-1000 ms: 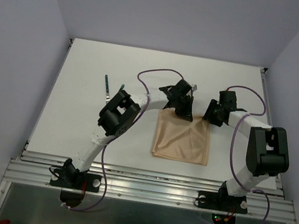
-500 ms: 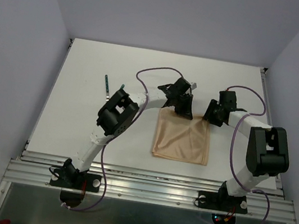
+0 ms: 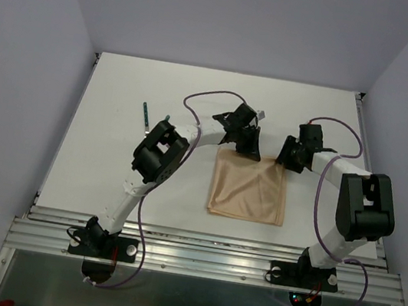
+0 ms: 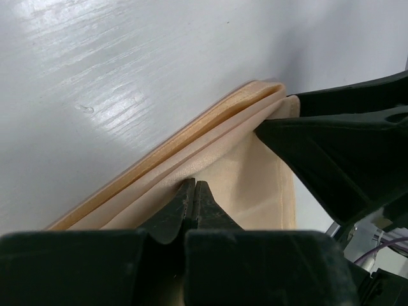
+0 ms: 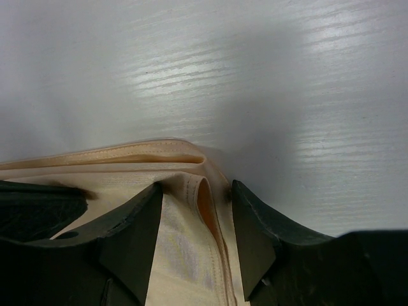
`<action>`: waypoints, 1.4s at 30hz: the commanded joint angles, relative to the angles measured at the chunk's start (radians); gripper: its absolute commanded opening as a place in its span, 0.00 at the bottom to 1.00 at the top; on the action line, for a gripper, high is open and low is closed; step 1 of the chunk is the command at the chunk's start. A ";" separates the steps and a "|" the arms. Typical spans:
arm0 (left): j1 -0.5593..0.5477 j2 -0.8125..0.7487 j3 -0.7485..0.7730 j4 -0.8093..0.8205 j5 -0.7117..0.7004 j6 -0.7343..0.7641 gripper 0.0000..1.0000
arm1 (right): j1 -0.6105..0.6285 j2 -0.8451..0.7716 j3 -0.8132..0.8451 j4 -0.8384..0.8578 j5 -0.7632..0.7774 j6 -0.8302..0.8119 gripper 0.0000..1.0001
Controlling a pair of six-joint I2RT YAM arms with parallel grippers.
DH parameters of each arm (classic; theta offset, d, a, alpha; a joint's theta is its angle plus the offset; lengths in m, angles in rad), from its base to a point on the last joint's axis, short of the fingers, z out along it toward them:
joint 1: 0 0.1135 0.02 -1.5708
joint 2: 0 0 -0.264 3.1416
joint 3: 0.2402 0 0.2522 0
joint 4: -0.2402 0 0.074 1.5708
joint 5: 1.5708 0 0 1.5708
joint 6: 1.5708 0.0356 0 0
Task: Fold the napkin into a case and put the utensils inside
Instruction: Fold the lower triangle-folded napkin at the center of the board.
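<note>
The peach-tan napkin [image 3: 249, 189] lies folded into a flat square in mid table, not shaped into a case. My left gripper [image 3: 247, 143] is at its far edge, left of centre. In the left wrist view its jaws [image 4: 193, 186] are shut, tips pinching a raised fold of the napkin [image 4: 248, 159]. My right gripper [image 3: 290, 156] is at the far right corner. In the right wrist view it [image 5: 194, 207] is open, jaws either side of the napkin's layered corner [image 5: 191, 191]. One green-handled utensil [image 3: 146, 114] lies far left. Another green handle shows beside my left arm.
The white table [image 3: 111, 154] has walls on three sides and a metal rail [image 3: 203, 258] along the near edge. The right gripper's black fingers [image 4: 344, 153] show close by in the left wrist view.
My left gripper has shifted slightly toward the far side and left. The napkin and the right arm have stayed in place.
</note>
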 commanded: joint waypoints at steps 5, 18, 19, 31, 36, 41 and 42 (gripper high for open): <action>-0.004 -0.004 -0.007 -0.006 0.016 0.021 0.00 | -0.006 -0.009 0.019 0.043 -0.014 0.032 0.38; -0.007 -0.029 -0.072 0.008 0.009 0.040 0.00 | -0.006 -0.100 0.040 0.008 -0.095 0.070 0.01; -0.008 -0.030 -0.075 0.005 0.006 0.040 0.00 | -0.006 -0.101 0.043 -0.001 -0.101 0.067 0.01; -0.007 -0.029 -0.078 0.008 -0.007 0.038 0.00 | 0.036 -0.138 0.019 -0.022 -0.149 0.095 0.01; -0.007 -0.029 -0.084 0.009 -0.007 0.041 0.00 | 0.073 -0.135 0.026 -0.010 -0.132 0.130 0.01; -0.007 -0.027 -0.086 0.011 -0.004 0.040 0.00 | 0.148 -0.106 0.069 -0.016 -0.084 0.171 0.01; -0.007 -0.027 -0.086 0.011 -0.004 0.041 0.00 | 0.148 -0.091 0.075 -0.019 -0.063 0.181 0.01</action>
